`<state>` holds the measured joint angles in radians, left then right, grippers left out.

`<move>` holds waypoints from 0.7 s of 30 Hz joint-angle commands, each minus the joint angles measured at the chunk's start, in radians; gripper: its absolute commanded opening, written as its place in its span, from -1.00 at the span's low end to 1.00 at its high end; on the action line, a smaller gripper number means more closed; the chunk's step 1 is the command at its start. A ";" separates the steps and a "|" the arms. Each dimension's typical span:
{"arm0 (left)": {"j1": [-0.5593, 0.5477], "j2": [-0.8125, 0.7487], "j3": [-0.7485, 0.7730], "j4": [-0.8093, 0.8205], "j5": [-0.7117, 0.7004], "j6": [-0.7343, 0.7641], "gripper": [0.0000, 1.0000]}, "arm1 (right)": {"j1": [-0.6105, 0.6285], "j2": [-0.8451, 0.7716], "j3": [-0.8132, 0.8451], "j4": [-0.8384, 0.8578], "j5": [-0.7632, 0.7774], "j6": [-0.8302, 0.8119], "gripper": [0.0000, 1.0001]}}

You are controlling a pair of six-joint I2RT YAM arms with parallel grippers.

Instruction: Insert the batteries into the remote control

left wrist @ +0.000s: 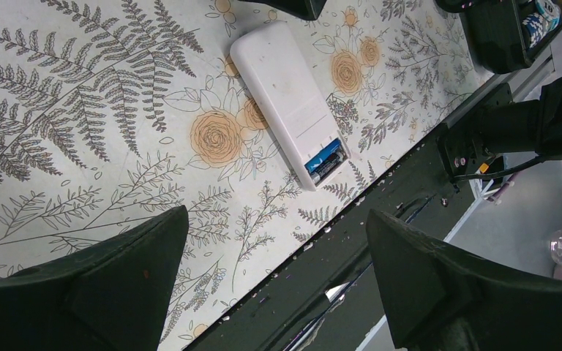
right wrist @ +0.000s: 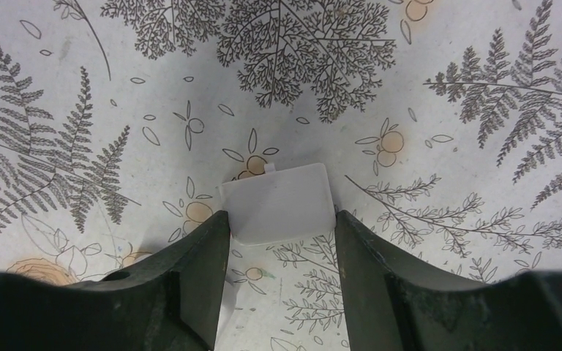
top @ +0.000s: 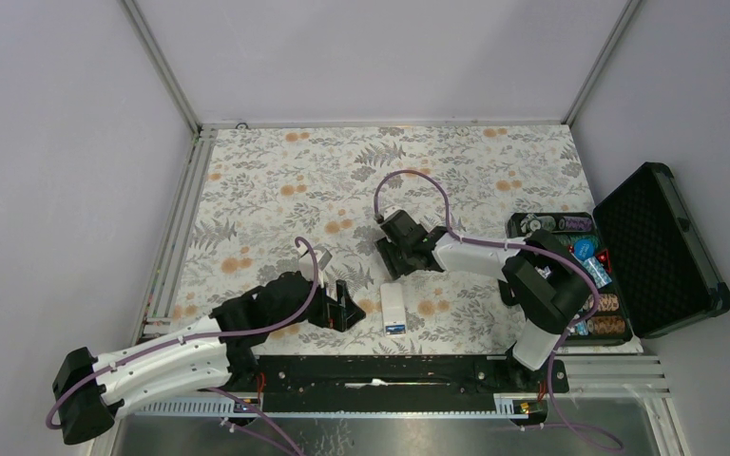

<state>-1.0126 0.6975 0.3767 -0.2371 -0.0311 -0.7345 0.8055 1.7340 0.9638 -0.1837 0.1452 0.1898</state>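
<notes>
Batteries (left wrist: 326, 159), blue and side by side, already lie in the open compartment at one end of the remote control (left wrist: 282, 88). The remote rests face down on the floral cloth (left wrist: 80, 110), so its plain back and the bay face up for loading. Just beyond the remote's closed end, the right gripper (right wrist: 282, 219) is clamped on a thin white battery cover (right wrist: 274, 191), pinching it by its two side edges. From that hold, I judge the lid is meant to go back over the bay. To the remote's left, the left gripper (left wrist: 276, 219) hangs wide and empty, its camera aimed at the compartment.

Only the left wrist view shows the cells seated; from overhead they are just a blue speck at the remote's near end. Only the right wrist view shows the cover and its small tab, which are mostly hidden by the fingers from above. Well to the remote's right stands an open black case (top: 665, 249) of chips.
</notes>
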 commanded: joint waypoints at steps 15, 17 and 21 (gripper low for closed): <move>0.007 0.023 -0.002 0.066 -0.013 -0.010 0.98 | 0.059 -0.314 -0.105 -0.158 -0.027 0.124 -0.37; 0.008 0.030 -0.006 0.079 -0.009 -0.015 0.98 | 0.075 -0.354 -0.133 -0.168 -0.030 0.150 -0.39; 0.008 0.065 -0.016 0.121 0.009 -0.031 0.98 | 0.116 -0.445 -0.194 -0.174 -0.048 0.227 -0.43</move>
<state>-1.0092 0.7353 0.3729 -0.2058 -0.0311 -0.7452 0.8852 1.3685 0.8150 -0.3138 0.1112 0.3298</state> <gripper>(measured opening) 0.989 0.578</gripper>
